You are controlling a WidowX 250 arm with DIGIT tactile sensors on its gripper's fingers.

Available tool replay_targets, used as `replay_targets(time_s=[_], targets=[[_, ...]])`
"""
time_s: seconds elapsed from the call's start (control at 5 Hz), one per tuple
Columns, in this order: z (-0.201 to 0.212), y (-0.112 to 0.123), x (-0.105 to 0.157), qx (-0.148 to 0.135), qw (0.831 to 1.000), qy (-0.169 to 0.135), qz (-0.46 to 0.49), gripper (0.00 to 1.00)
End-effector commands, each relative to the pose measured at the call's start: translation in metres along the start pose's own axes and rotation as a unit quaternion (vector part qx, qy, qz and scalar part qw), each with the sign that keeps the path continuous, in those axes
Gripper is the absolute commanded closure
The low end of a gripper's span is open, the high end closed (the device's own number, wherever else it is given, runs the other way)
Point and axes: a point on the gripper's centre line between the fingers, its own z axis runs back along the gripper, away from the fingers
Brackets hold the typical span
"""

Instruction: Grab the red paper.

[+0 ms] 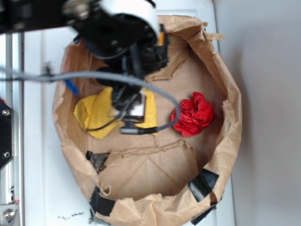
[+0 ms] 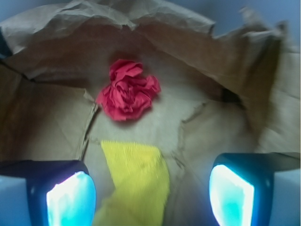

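Observation:
The red paper (image 1: pixel 194 114) is a crumpled, rose-like wad lying on the floor of the brown paper bag (image 1: pixel 231 122), toward its right side. In the wrist view the red paper (image 2: pixel 128 89) sits ahead of the fingers, slightly left of centre. My gripper (image 1: pixel 128 109) hangs inside the bag over the yellow cloth (image 1: pixel 93 113), to the left of the red paper and apart from it. The gripper (image 2: pixel 150 195) is open, both pads wide apart, with only the yellow cloth (image 2: pixel 138 181) showing below between them.
The bag's crumpled walls (image 2: pixel 61 28) ring the whole working area. Black tape patches (image 1: pixel 203 183) hold its lower rim. A grey cable (image 1: pixel 160 92) loops from the arm across the bag toward the red wad. A white surface (image 1: pixel 37 141) lies under the bag.

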Motion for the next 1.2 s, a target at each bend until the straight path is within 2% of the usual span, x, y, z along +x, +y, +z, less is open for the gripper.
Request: replay_targets(time_s=[0.0, 0.4, 0.8, 1.0], targets=[[-0.027, -0.008, 0.033, -0.012, 0.999, -0.034, -0.015, 0.0], [-0.059, -0.035, 0.055, 0.004, 0.999, -0.039, -0.019, 0.0], [-0.081, -0.049, 0.07, 0.013, 1.0, -0.022, -0.008, 0.0], [-0.097, -0.053, 0.084, 0.031, 0.999, -0.021, -0.002, 0.0]])
